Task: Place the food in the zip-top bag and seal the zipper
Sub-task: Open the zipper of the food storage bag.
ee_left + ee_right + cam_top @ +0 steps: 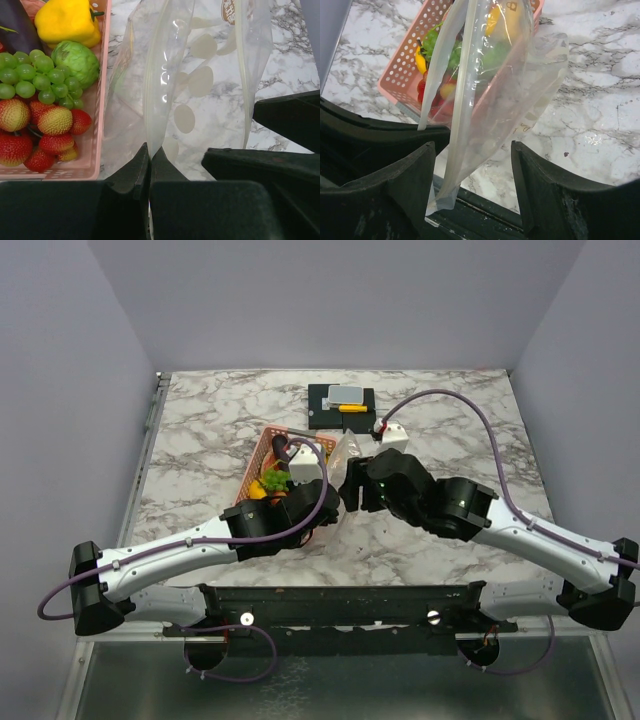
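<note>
The clear zip-top bag [200, 75] hangs upright beside the basket, and it looks to hold nothing. My left gripper [150, 150] is shut on the bag's white zipper strip at one end. My right gripper [472, 170] is open around the bag [490, 90]. Its fingers [422, 172] stand on either side of the bag's hanging corner without clamping it. The food lies in the pink basket [97, 125]: a yellow pepper [67, 20], green grapes [35, 75], a round green vegetable [77, 60] and strawberries [45, 130]. From above, both grippers meet at the bag [348, 450] mid-table.
The pink basket [262, 455] sits left of the bag, right beside my left wrist. A yellow-and-grey item on a black base [342, 405] stands behind the bag. Purple cables loop over both arms. Grey walls close in the marble table [200, 430].
</note>
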Robot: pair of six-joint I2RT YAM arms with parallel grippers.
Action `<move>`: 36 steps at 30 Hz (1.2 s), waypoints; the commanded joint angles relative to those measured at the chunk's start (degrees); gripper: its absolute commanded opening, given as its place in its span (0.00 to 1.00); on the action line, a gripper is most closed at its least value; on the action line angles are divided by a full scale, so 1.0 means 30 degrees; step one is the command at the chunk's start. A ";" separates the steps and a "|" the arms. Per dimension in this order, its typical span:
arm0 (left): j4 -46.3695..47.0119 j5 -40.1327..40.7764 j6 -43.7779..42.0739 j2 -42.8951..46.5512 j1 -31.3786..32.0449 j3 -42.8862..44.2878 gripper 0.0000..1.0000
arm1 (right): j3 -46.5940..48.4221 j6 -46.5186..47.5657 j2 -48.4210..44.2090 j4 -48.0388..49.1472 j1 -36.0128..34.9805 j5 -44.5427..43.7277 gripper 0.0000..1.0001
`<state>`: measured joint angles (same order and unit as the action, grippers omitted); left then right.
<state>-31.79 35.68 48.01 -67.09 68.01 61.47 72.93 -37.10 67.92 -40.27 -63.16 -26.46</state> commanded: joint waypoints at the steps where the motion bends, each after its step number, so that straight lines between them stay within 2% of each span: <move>1: 0.0459 0.0766 0.0500 0.0354 0.0150 -0.0162 0.00 | 0.1319 -0.0521 0.1324 -0.1515 -0.0667 -0.2746 0.66; 6: 0.0617 0.1014 0.0716 0.0586 0.0181 -0.0482 0.00 | 0.1728 -0.0940 0.2059 -0.2091 -0.1104 -0.4069 0.59; 8: 0.0700 0.1112 0.0826 0.0739 0.0190 -0.0700 0.00 | 0.1755 -0.1153 0.2183 -0.2289 -0.1130 -0.4438 0.52; 12: 0.0840 0.1183 0.0900 0.1015 0.0182 -0.0970 0.00 | 0.1726 -0.1537 0.2205 -0.2658 -0.1155 -0.5062 0.34; 17: 0.0839 0.1189 0.0872 0.1094 0.0182 -0.1005 0.00 | 0.1707 -0.1694 0.2202 -0.2857 -0.1200 -0.5415 0.04; 18: 0.0826 0.1182 0.0846 0.1119 0.0201 -0.1008 0.00 | 0.1681 -0.1702 0.2181 -0.2879 -0.1215 -0.5444 0.01; 22: 0.0812 0.1058 0.0743 0.1094 0.0179 -0.0987 0.00 | 0.1562 -0.1613 0.2173 -0.2779 -0.1371 -0.5590 0.01; 27: 0.0797 0.1159 0.0404 0.1023 0.0182 -0.0771 0.25 | 0.1289 -0.1622 0.1992 -0.2528 -0.1604 -0.5602 0.01; 31: 0.0797 0.1310 0.0102 0.0766 0.0158 -0.0395 0.41 | 0.0867 -0.1480 0.1740 -0.2115 -0.1748 -0.5249 0.01; 36: 0.0790 0.1523 -0.0386 0.0118 0.0127 0.0302 0.50 | 0.0444 -0.1403 0.1477 -0.1932 -0.1904 -0.5055 0.01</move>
<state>-29.78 38.02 48.80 -65.10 68.12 59.46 75.53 -41.08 73.65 -46.59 -68.03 -40.91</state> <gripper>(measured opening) 0.475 0.015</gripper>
